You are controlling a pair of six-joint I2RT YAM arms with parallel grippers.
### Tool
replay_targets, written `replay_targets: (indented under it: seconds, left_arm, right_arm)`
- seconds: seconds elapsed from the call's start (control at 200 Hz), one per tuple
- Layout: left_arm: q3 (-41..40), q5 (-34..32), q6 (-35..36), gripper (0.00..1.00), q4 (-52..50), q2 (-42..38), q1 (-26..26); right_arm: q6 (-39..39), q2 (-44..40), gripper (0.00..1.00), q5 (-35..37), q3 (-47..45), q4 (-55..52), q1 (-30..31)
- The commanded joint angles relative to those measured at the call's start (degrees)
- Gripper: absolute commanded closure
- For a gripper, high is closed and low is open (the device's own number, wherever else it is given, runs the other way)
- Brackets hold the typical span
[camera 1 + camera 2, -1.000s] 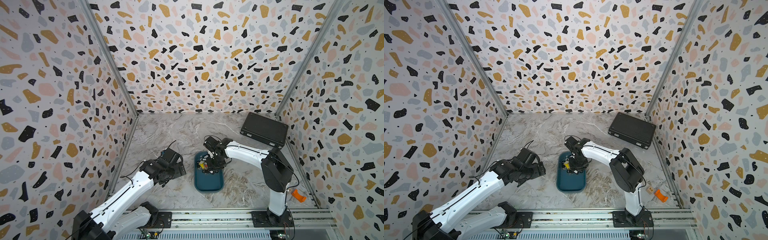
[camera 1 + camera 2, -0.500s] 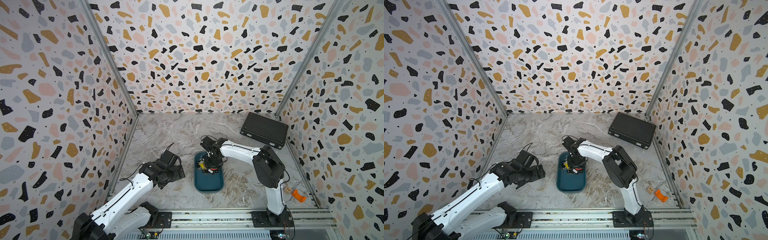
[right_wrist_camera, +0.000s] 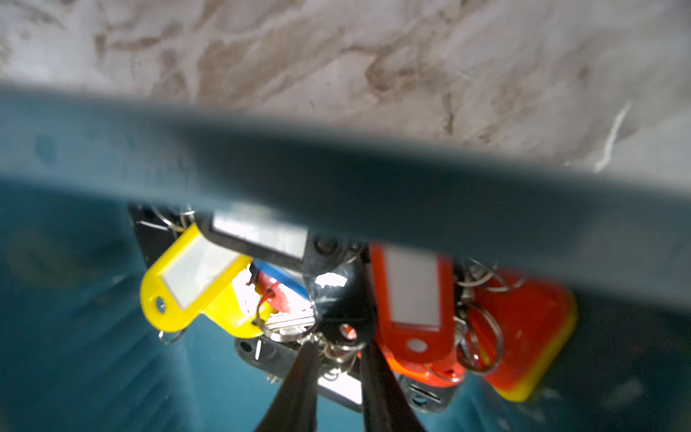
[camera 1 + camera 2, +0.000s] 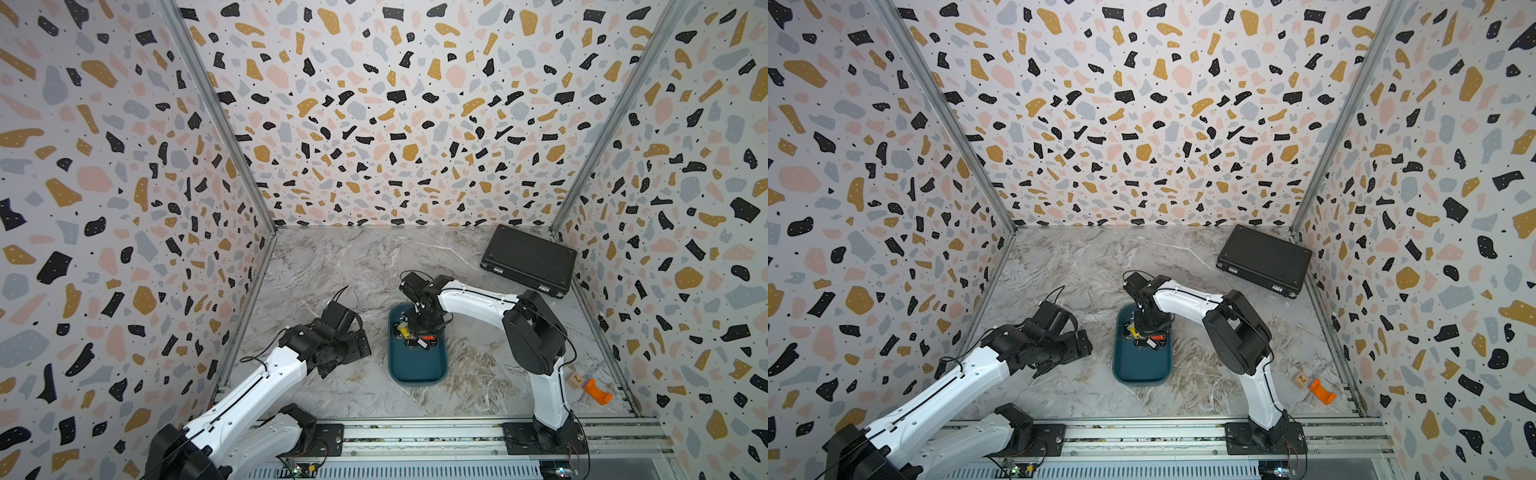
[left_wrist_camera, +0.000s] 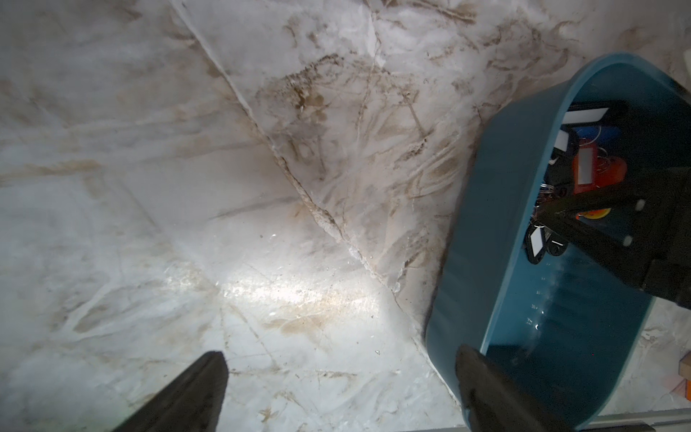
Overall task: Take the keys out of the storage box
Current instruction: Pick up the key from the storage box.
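- The step in hand is the pick: the right arm [image 4: 469, 299] is reaching down into the storage box [image 4: 417, 365], which is sitting on the bench [image 4: 332, 266] between the two arms.
- The keys [image 3: 411, 310] are lying heaped at the box's far end, away from the arm bases; none is showing out on the bench.
- The right jaws are standing narrow around the heap, with the eyelet end of a black tag [image 3: 346, 329] and some rings between the tips; whether they are truly clamping, I cannot tell.
- The left jaws are gaping wide, holding nothing and hovering over the bench just beside the box.
- The next move is probably calling for a firm pinch, a straight lift clear of the rim, then a carry to bare bench; the rings look tangled, so several keys may rise together or slip off.
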Motion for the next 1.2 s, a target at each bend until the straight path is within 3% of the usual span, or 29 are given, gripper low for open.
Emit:
replay_targets:
  seconds: [0.0,0.24,0.425,0.611,1.191]
  left_arm:
    - [-1.4,0.8,1.0,0.01,1.5,0.4,0.4]
    - [-1.8,1.5,1.1,0.02,2.0,1.2,0.4]
    - [-2.2,2.0,1.1,0.02,2.6,1.3,0.4]
    - [-2.3,2.5,1.3,0.02,2.8,1.6,0.4]
    - [-2.5,3.3,1.9,0.03,3.6,1.9,0.4]
  right_arm:
    - [0.8,0.1,0.79,0.9,1.7,-1.8,0.3]
    - [1.2,-0.9,0.88,0.5,1.4,-2.5,0.7]
    - [2.0,-1.5,0.66,1.0,1.2,-3.7,1.2]
    - [2.3,-1.8,0.58,1.1,1.2,-3.8,1.3]
    - [2.4,-0.5,0.73,4.8,4.7,-6.5,1.3]
